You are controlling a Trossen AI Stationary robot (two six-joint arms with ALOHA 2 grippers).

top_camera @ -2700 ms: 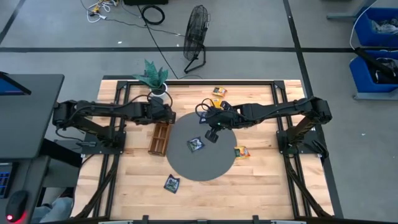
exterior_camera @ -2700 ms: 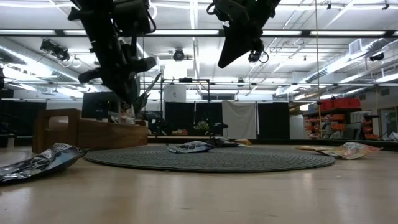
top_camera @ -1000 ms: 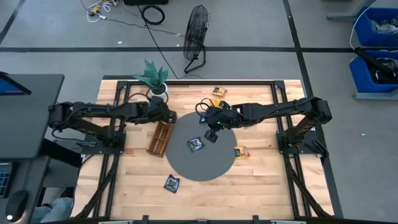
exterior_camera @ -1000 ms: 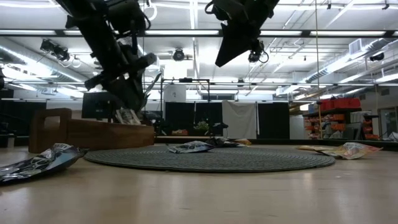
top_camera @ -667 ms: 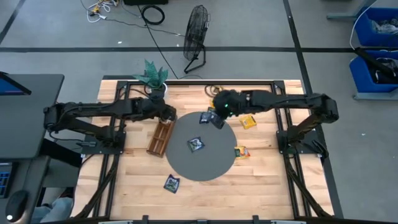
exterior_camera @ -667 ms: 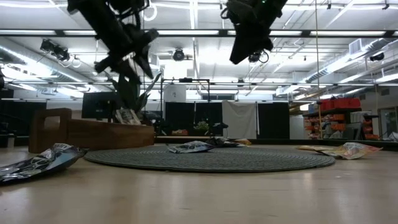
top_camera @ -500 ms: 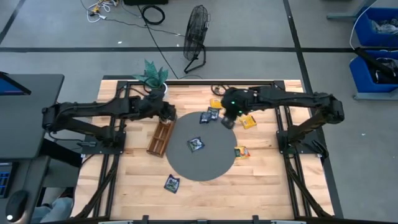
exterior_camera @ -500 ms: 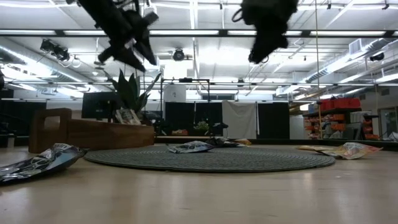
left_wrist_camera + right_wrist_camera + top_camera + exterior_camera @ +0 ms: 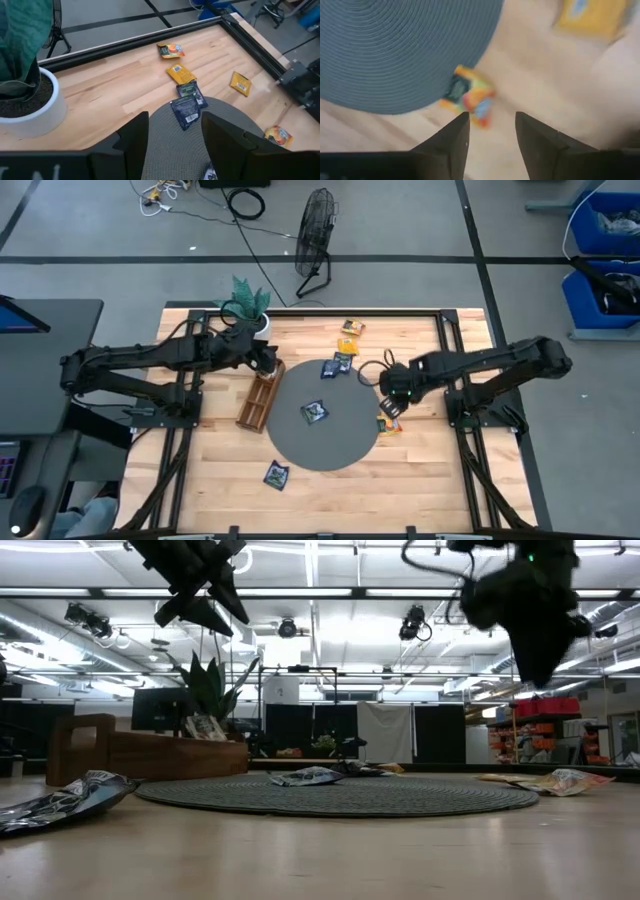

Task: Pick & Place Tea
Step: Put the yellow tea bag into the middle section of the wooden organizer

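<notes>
tea sachets scattered, dark one (image 9: 315, 412) on round grey mat (image 9: 330, 442), yellow-orange one (image 9: 389, 425) just off mat's right edge, right gripper (image 9: 391, 402) above it, fingers apart, empty, left gripper (image 9: 268, 361) over wooden tray (image 9: 259, 401) far end, fingers apart, empty

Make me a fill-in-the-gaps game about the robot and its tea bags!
One dark tea sachet lies in the middle of the round grey ____.
The wooden tray lies on the mat's ____ side.
The right gripper hovers above an ____ sachet.
Its fingers hold ____.

Missing words: mat; left; orange; nothing
</notes>
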